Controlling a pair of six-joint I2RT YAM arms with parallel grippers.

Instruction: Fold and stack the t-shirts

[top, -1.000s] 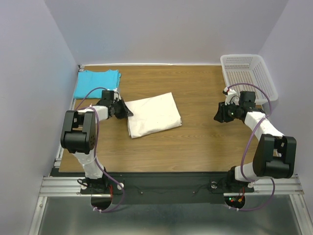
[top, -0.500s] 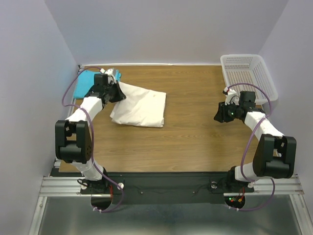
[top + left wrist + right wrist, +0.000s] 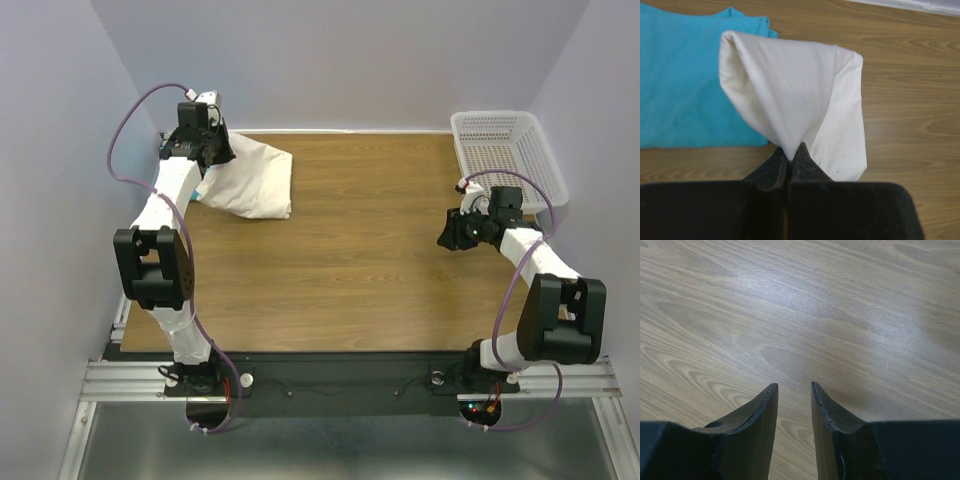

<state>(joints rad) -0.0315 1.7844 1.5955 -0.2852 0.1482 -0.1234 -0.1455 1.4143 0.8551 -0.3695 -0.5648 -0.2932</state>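
Top external: left gripper (image 3: 213,150) grips cream shirt (image 3: 250,185); mesh basket (image 3: 490,114) far right

Matt cloth cream shirt (image 3: 790,90) and turquoise shirt (image 3: 685,85); smooth wood-grain table (image 3: 840,305).

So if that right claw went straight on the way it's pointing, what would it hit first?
Probably the wooden table; nothing else shows ahead of the right claw in its own camera.

Left arm (image 3: 168,200) is stretched way out forward, left gripper (image 3: 790,152) pinched tight on the cream-white t-shirt (image 3: 790,85). Right arm (image 3: 535,258) is bent inward, right gripper (image 3: 794,385) parted a bit, tipped downward.
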